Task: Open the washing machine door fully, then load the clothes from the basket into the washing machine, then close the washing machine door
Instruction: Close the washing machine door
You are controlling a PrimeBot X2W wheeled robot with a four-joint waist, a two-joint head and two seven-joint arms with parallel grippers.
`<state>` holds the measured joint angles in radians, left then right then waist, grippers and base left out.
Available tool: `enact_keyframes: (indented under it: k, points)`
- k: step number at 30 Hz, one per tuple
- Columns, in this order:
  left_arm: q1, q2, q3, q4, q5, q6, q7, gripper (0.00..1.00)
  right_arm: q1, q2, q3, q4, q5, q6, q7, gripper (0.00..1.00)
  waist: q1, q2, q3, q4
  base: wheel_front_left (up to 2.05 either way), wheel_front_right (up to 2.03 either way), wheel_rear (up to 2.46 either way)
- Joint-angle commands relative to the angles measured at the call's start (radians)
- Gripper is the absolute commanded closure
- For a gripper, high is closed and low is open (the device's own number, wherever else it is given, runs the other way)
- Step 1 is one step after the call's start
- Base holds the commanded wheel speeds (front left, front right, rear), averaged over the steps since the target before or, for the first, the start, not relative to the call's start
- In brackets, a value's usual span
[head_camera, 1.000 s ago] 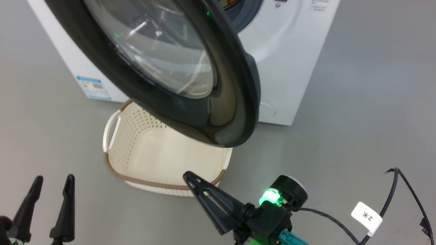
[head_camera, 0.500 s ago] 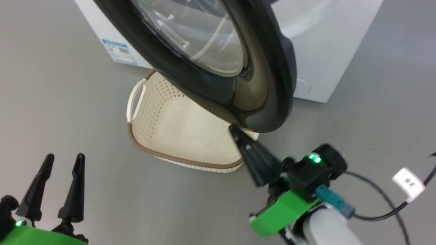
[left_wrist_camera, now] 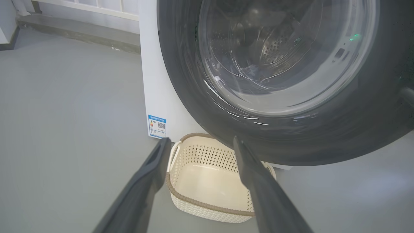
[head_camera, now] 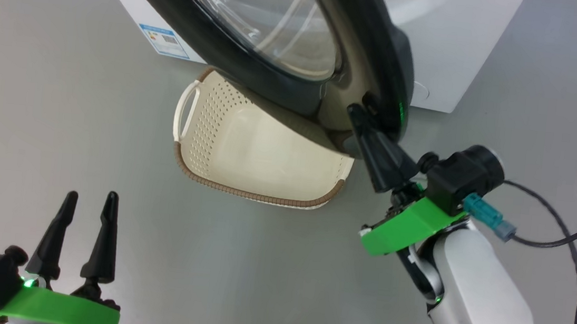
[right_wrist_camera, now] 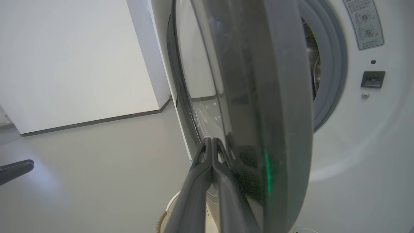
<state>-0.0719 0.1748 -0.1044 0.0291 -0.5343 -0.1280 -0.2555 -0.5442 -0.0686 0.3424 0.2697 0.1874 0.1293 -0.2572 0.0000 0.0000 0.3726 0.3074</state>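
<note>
Grey floor [head_camera: 63, 82]; right gripper [head_camera: 355, 111] clenched by washing machine door [head_camera: 275, 84]; left gripper [head_camera: 91, 196] spread.

The washing machine door [head_camera: 378, 54] runs off the frame's top edge and covers the far side of the basket [head_camera: 251, 196]. Print on the blue label [head_camera: 165, 41] is too small to read. Whether the right tool [head_camera: 358, 113] touches the door rim is unclear.

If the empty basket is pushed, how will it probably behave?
The basket is empty, perforated plastic: probably light and stiff. On the smooth floor it would likely slide, not tip, being low and wide.
</note>
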Motion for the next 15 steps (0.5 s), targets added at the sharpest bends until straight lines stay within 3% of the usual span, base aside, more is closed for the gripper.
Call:
enact_keyframes:
  k: [1,15]
  points:
    - [-0.029,0.032,0.033,-0.018,-0.010,-0.003,-0.006,0.00,-0.024,0.018,0.002,-0.021,0.006,0.001,-0.005,1.00,0.0000,0.0000,0.011,0.002,0.00,0.00,0.00]
    - [-0.074,0.051,0.001,-0.024,-0.058,-0.003,-0.006,0.00,-0.205,0.018,-0.145,0.022,0.049,0.001,-0.005,1.00,0.0000,0.0000,0.111,0.000,0.00,0.00,0.00]
